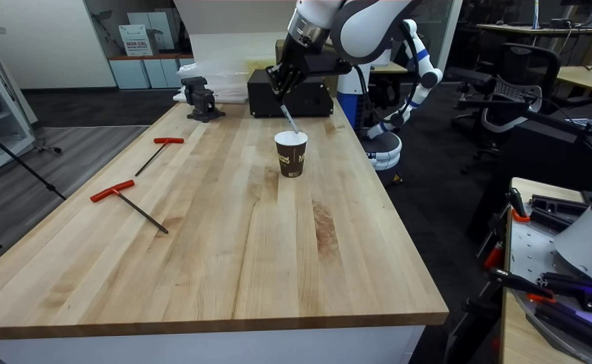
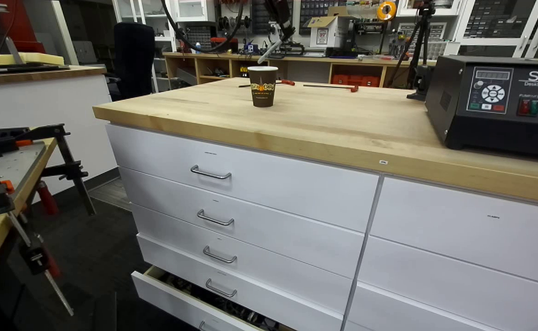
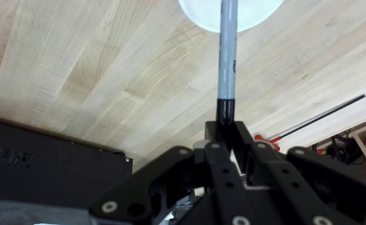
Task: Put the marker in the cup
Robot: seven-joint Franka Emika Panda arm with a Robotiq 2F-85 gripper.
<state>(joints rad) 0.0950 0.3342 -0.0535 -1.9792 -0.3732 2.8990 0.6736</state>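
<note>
The marker [image 1: 289,118] is a thin grey stick with a black end; it also shows in the wrist view [image 3: 227,59]. My gripper [image 1: 279,97] is shut on its black end, as the wrist view [image 3: 226,126] shows. The marker slants down toward the cup [image 1: 290,156], a dark brown paper cup with a white rim, upright on the table. In an exterior view the marker's free end [image 2: 269,53] is just above the rim of the cup [image 2: 263,87]. In the wrist view the cup's white mouth [image 3: 201,12] is partly cut off at the top, with the marker across it.
Two red T-handled tools [image 1: 112,190] [image 1: 168,140] lie on the wooden table [image 1: 215,273]. A black box [image 1: 296,96] with a control panel stands behind the cup, near the arm. A small black vise [image 1: 203,101] stands at the far edge. A lower drawer [image 2: 181,299] is open.
</note>
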